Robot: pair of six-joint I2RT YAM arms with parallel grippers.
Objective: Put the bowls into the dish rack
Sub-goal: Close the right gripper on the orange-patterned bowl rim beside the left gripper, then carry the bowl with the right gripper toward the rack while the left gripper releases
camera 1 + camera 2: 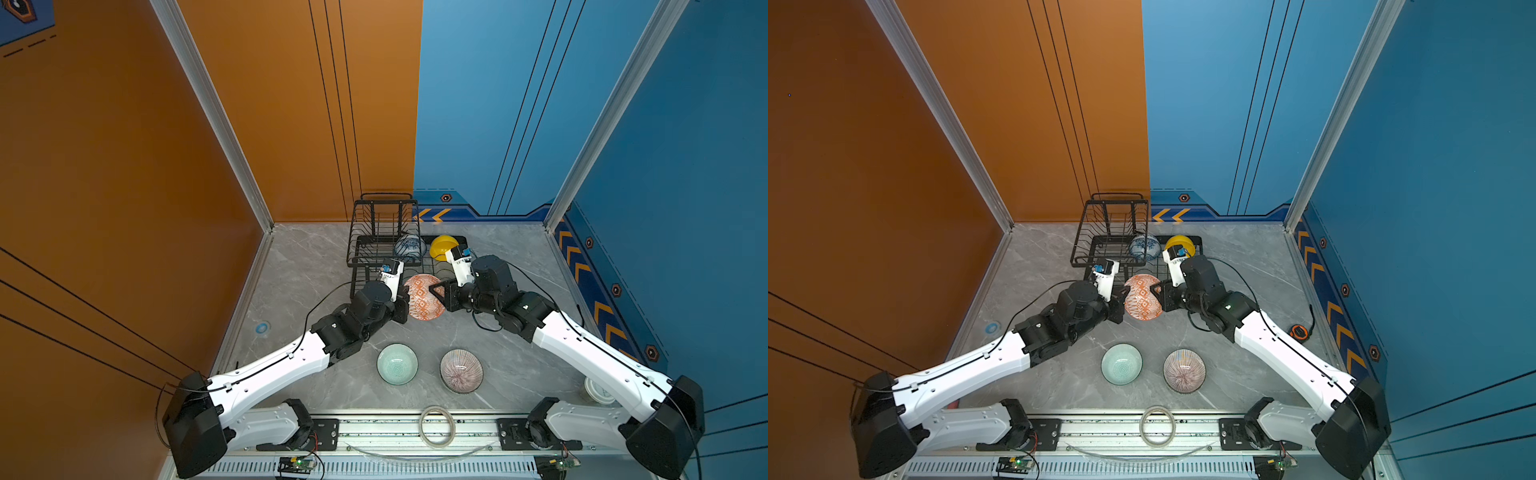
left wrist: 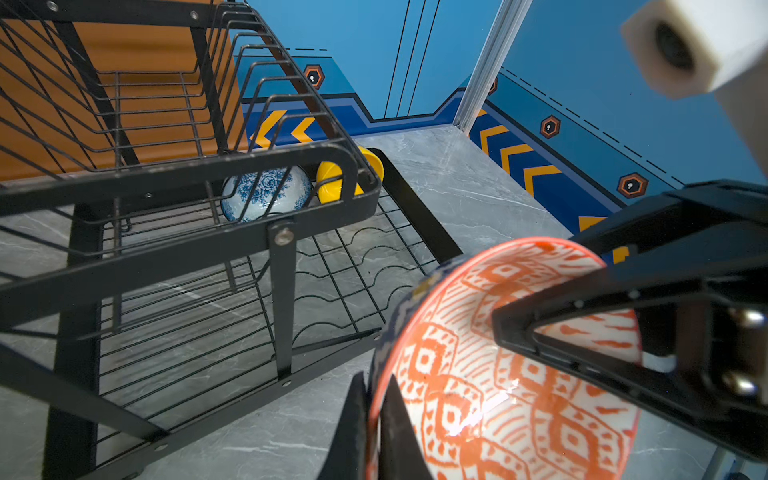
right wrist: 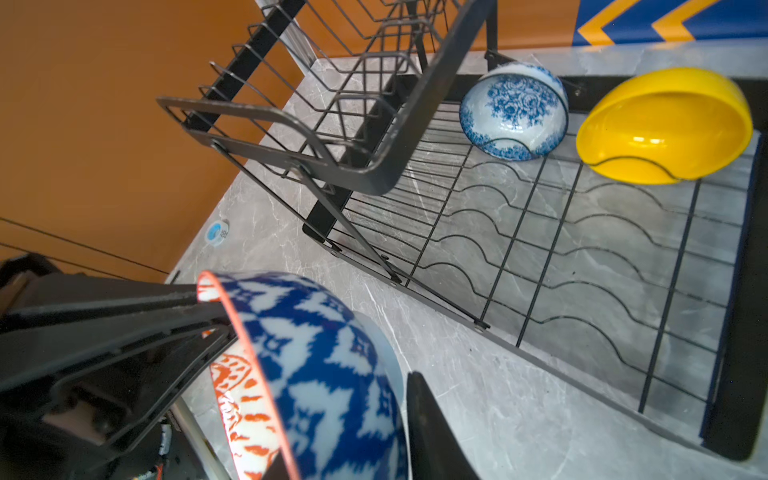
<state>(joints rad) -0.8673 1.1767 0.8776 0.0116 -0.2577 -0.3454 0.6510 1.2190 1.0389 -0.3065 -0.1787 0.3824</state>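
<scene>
Just in front of the dish rack (image 1: 361,262), apparently clear of the table (image 1: 299,291), the orange-white diamond bowl (image 1: 422,303) hangs on edge between both arms. The left gripper (image 1: 405,306) is clamped on its rim, one finger inside and one outside. That keeps the bowl tipped upright, likely so it can drop into a wavy slot of the base tray. The right gripper (image 1: 439,293) straddles the opposite rim; whether it has pinched firm I cannot tell. It looks like a handover toward the free slots. Beyond, the blue-white floral bowl (image 1: 409,246) and yellow bowl (image 1: 442,246) lean in the far slots. Nearer, the pale green bowl (image 1: 397,363) and pinkish striped bowl (image 1: 461,370) sit upright on the table.
</scene>
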